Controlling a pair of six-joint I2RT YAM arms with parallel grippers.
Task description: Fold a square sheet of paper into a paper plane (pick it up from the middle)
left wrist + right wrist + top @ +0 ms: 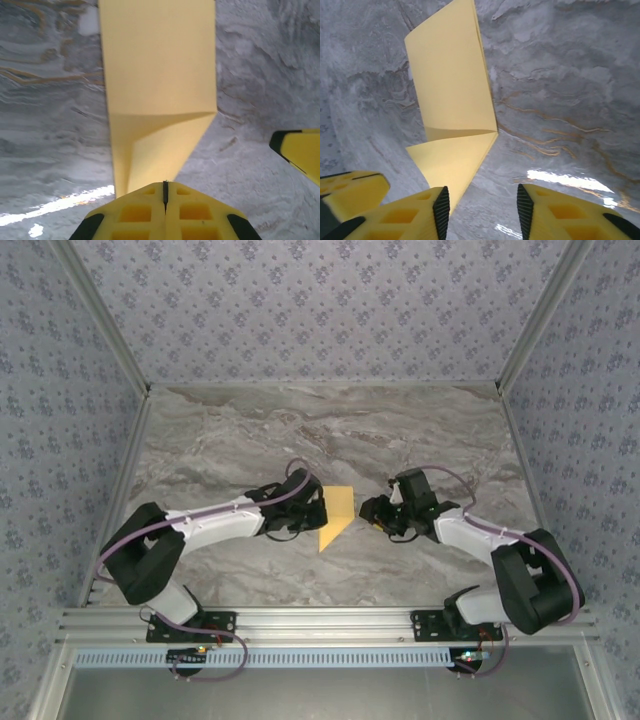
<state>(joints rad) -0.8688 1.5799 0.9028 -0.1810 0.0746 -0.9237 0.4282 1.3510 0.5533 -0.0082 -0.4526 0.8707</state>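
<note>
1. Grey marbled table (250,430) is seen from above, boxed in by patterned walls (320,310).
2. Paper (337,518) is found mid-table, between the two claws.
3. It is folded: one crease is seen across it, with a long panel on one side and a tapering flap on the other.
4. Left claw (318,508) is clenched with no paper in it. In the left wrist view its tips (165,189) are pressed together, and the flap runs out of view beneath them.
5. Ahead of those tips the paper (157,75) stretches straight away over the table.
6. Right claw (372,512) is released. In the right wrist view its tips (482,207) are parted and bare table is seen in the gap.
7. The paper's near corner (451,170) is seen just beside one black pad (441,205); contact cannot be told.
8. One right finger (300,152) is caught at the right edge of the left wrist view, apart from the paper.
9. The left claw's finger (350,192) is seen low left in the right wrist view.
10. Whether the paper is laid on the table or lifted off it cannot be told.
</note>
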